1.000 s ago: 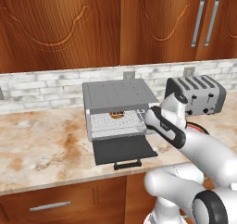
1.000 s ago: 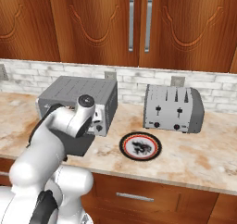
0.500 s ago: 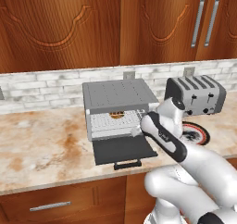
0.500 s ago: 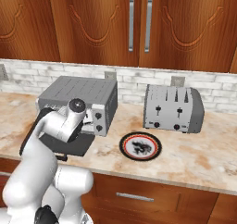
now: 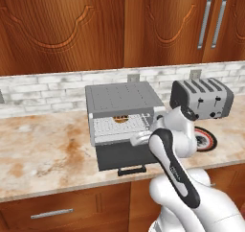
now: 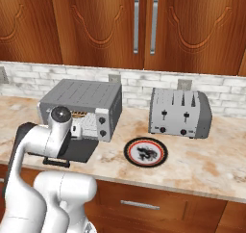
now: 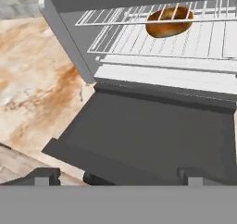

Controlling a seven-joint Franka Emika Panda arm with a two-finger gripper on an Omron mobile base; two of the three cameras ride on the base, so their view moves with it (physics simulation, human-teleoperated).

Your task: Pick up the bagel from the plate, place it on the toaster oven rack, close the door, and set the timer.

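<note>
The bagel (image 7: 169, 21) lies on the toaster oven rack (image 7: 139, 35), inside the cavity; it also shows as a small brown spot, the bagel (image 5: 120, 120). The door (image 7: 152, 135) hangs open, flat and dark grey, with its black handle (image 5: 131, 170) at the front edge. My gripper (image 7: 118, 177) hovers above the door's outer edge, open and empty, its fingertips (image 7: 44, 176) set wide apart. The plate (image 6: 146, 151) sits bare on the counter to the right of the oven, also seen as the plate (image 5: 205, 139).
A silver slot toaster (image 6: 178, 112) stands behind the plate against the brick backsplash. The oven's two knobs (image 6: 101, 127) are on its right front panel. Marble counter (image 5: 43, 149) stretches left of the oven. Wooden cabinets hang overhead.
The arm has swung left and down, from beside the oven's right side to in front of the open door. The gripper stayed open.
</note>
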